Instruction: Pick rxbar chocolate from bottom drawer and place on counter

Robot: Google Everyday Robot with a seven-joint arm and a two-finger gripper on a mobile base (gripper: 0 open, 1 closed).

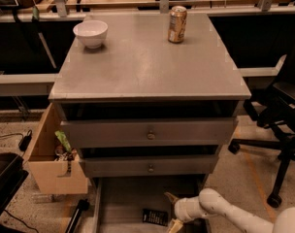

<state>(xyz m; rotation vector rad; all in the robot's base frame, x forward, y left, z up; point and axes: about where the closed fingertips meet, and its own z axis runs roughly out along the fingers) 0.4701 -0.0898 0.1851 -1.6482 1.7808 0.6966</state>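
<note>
The rxbar chocolate [155, 217] is a small flat black bar lying on the floor of the open bottom drawer [124, 203], near the bottom edge of the camera view. My gripper [172, 211] reaches into the drawer from the right on a white arm. Its two pale fingers are spread apart, one above and one below, just right of the bar and a little apart from it. The counter [142, 64] is the broad grey cabinet top above.
A white bowl [90, 33] and a gold soda can [177, 24] stand on the counter. Two closed grey drawer fronts with knobs [150, 135] sit above the open drawer. A pale plywood box [50, 161] hangs at the cabinet's left. A black office chair [283, 125] stands right.
</note>
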